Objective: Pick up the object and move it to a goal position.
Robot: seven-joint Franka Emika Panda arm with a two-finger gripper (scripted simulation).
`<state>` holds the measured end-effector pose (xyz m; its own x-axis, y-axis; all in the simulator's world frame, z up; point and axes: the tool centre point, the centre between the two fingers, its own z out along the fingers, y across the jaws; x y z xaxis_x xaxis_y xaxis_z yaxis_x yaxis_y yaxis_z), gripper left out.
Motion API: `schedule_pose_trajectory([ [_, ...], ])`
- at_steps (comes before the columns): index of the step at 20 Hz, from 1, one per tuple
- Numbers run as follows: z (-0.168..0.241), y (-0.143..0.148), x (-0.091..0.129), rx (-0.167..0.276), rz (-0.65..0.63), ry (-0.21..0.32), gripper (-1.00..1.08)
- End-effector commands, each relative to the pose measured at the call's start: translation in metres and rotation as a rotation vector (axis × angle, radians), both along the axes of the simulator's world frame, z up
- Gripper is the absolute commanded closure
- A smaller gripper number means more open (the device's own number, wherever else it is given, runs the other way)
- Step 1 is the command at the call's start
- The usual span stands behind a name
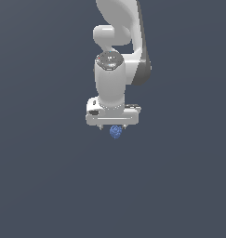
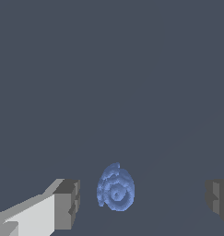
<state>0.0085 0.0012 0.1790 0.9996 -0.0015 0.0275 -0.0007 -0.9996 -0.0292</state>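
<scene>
The gripper (image 2: 141,200) is seen with its jaws spread wide apart. In the wrist view, two grey fingers (image 2: 67,203) are shown at opposite sides of the picture, with a broad gap left between them. The blue lump (image 2: 115,188) is placed within that gap, nearer to one finger than to the other. A strip of dark ground is visible between the lump and the nearer finger, and a much wider strip between the lump and the farther finger, so no contact with either pad is shown. Nothing is clamped by the jaws.

In the exterior view, the white gripper (image 1: 112,126) is pointed straight down from the arm (image 1: 112,79), and the lump (image 1: 116,132) is seen just under the gripper body, at about the level of the short dark fingertips. The lump is clearly narrower than the gripper. Its surface is marked with knobbly rings, and its shape is roundish, slightly taller than wide in the wrist view. Whether it is resting on the plain dark ground (image 1: 49,186) cannot be told.
</scene>
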Motion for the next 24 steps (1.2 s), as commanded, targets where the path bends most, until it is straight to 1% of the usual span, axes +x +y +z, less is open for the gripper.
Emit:
schedule_pose_trajectory([
  [1,0.0,0.0,0.0,0.0,0.0,0.0,-0.92],
  [3,-0.001,-0.001,-0.001,0.001,-0.002,0.004,-0.92],
  [8,-0.007,-0.006,-0.012,0.008,-0.009,0.04,-0.92],
  [10,-0.008,-0.007,-0.014,0.01,-0.006,0.046,-0.92],
  [17,-0.01,-0.005,-0.014,0.009,-0.02,0.044,-0.92],
  [24,-0.024,-0.001,-0.022,0.004,-0.093,0.044,-0.92],
])
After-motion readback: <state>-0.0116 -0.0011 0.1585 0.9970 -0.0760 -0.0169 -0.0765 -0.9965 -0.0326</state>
